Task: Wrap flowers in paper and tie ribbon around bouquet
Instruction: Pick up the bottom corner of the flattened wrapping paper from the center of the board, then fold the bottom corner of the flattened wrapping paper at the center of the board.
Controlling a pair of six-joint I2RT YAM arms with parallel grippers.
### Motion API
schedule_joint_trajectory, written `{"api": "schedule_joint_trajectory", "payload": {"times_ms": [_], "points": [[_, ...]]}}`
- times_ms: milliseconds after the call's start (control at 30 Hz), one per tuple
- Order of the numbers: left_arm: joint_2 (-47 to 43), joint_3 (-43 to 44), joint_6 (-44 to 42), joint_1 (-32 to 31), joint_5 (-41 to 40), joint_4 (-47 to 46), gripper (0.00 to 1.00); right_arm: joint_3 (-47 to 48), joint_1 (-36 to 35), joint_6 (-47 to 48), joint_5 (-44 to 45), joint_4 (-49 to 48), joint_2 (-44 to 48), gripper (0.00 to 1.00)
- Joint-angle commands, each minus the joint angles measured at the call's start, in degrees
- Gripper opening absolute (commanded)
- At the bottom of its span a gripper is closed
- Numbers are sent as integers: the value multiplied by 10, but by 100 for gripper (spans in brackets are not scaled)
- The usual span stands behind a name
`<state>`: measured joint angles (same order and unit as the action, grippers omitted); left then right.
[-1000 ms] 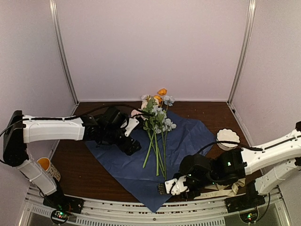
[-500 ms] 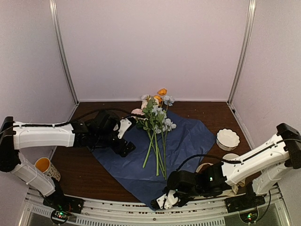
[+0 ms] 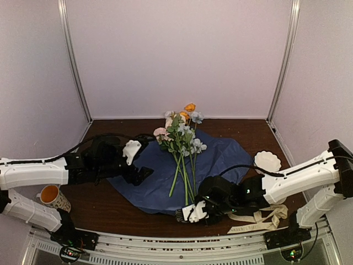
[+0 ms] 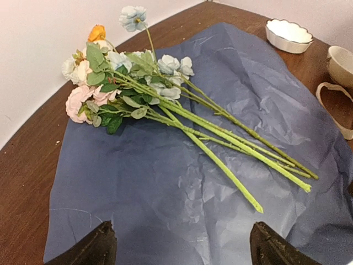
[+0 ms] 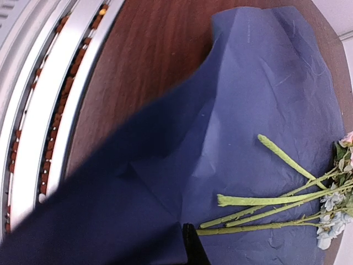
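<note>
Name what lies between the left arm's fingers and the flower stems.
Only bare, creased blue paper, shown in the left wrist view, from the left fingers to the stems of the flowers.

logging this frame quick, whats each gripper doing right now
left gripper: open, holding nothing, over the paper
right gripper: shut on the paper's near corner
</note>
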<state>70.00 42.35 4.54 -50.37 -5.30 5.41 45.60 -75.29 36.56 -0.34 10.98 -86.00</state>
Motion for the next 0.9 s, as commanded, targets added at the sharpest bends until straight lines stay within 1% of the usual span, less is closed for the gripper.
{"api": "schedule_joint_trajectory", "payload": {"times_ms": [0,67,167,233,333,433,500,533,633,733,867], "points": [[-80,-69,-47,-4,77,-118,85,46,41,-55,-112,15,-2,0],[-89,-81,-61,-8,119,-103,83,50,73,-73,-150,24,-6,0],[-87,-90,-85,-34,142,-76,80,74,120,-106,-190,46,-21,0],[-85,-99,-96,-52,162,-84,81,97,140,-132,-227,63,-35,0],[-71,-105,-96,-56,198,-101,84,125,167,-169,-274,73,-56,0],[-45,-89,-96,-57,241,-94,84,138,186,-202,-295,68,-72,0],[-17,-67,-92,-58,276,-71,84,142,196,-219,-295,69,-79,0],[-1,-54,-91,-60,277,-55,84,143,203,-226,-295,69,-81,0],[40,-36,-87,-61,239,-29,83,139,216,-250,-299,58,-80,0],[54,-39,-81,-61,193,-47,83,118,228,-269,-311,27,-73,0],[74,-32,-80,-60,175,-65,83,114,236,-277,-317,11,-73,0]]}}
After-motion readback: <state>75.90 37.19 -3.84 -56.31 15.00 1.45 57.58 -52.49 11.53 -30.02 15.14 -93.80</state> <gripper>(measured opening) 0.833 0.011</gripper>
